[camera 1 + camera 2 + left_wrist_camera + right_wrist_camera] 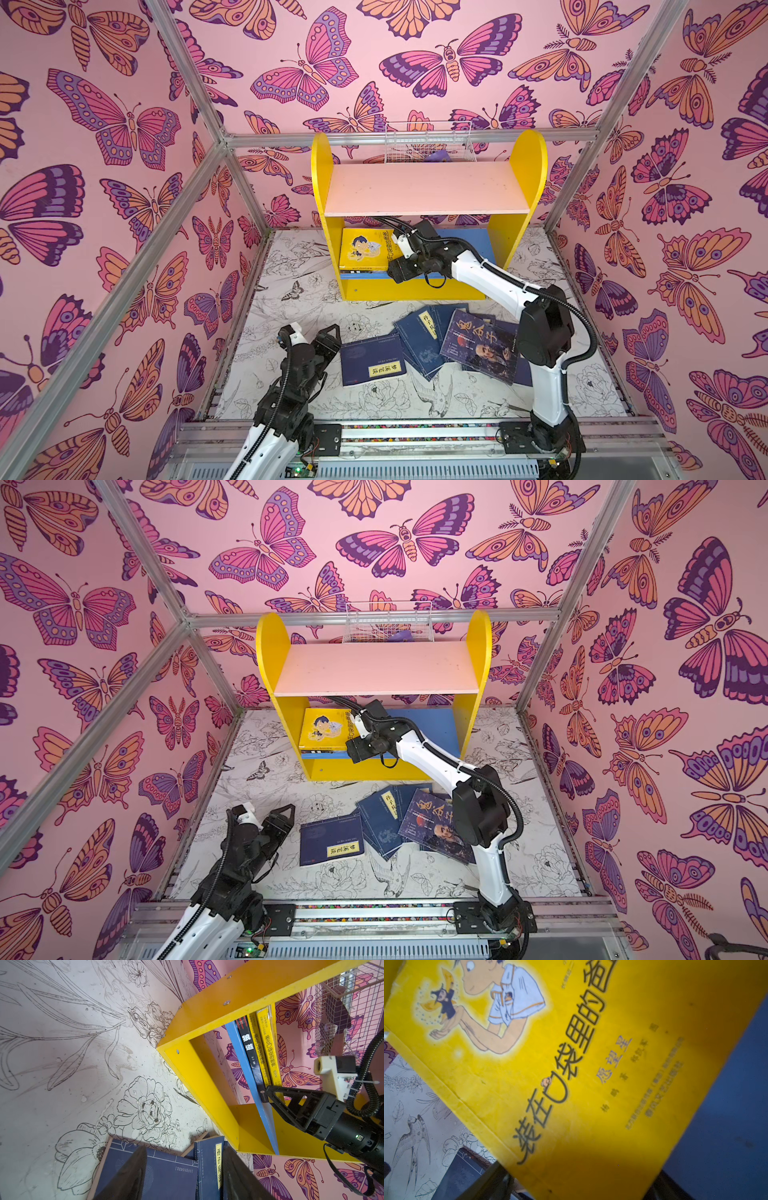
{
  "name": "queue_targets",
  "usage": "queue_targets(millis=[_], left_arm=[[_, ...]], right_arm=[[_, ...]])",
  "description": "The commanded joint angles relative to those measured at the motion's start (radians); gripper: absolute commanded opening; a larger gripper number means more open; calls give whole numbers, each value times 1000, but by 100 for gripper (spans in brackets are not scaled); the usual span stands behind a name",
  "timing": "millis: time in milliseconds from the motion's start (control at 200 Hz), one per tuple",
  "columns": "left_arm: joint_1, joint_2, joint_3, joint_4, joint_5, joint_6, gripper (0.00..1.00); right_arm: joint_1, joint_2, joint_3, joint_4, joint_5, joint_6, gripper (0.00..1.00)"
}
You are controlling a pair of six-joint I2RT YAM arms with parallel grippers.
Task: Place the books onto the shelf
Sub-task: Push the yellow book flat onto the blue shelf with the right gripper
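Observation:
The shelf [322, 174] has yellow sides, a bare pink upper board [424, 187] and a blue lower board [473, 245]. A yellow cartoon-boy book [363, 249] tops a flat stack on that board; black and yellow spines [248, 1043] show beneath it. My right gripper [390, 261] reaches in at the stack's right edge, open. The yellow cover [571, 1064] hides its fingertips. Navy books [372, 361] and a dark portrait book [478, 345] lie loose on the floor. My left gripper [332, 332] hovers open just left of them, holding nothing.
A white wire basket [428, 143] hangs behind the shelf's top. Aluminium frame posts [249, 199] and butterfly-papered walls close in the floor. The right arm's elbow [540, 328] stands over the right end of the floor books.

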State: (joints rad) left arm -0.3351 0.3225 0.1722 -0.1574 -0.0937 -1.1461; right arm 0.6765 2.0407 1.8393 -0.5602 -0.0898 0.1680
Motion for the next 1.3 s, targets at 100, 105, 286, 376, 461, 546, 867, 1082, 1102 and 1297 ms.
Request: queue_targets(millis=[100, 105, 286, 376, 461, 546, 867, 1082, 1102, 1297], left_arm=[[-4, -5, -20, 8, 15, -3, 61], [-4, -5, -20, 8, 16, -3, 61], [-4, -7, -19, 12, 21, 0, 61], [-4, -4, -11, 13, 29, 14, 61], [-4, 1, -1, 14, 36, 27, 61], [-4, 10, 10, 13, 45, 43, 61], [-4, 177, 69, 179, 84, 95, 61], [-4, 466, 231, 348, 159, 152, 10], [-4, 496, 250, 358, 168, 161, 6], [-28, 710, 421, 397, 139, 263, 0]], right_arm=[[10, 22, 17, 40, -46, 26, 84], [10, 21, 16, 41, -48, 26, 84], [10, 15, -3, 72, -85, 33, 86], [11, 4, -11, 91, -90, 38, 86], [9, -26, -44, 120, -42, 47, 86], [9, -72, -105, 168, 0, 52, 87], [1, -289, -336, 256, 88, 40, 89], [-33, -423, -473, 270, 98, 55, 88], [-36, -431, -485, 271, 100, 52, 88], [-64, -515, -561, 268, 110, 48, 88]])
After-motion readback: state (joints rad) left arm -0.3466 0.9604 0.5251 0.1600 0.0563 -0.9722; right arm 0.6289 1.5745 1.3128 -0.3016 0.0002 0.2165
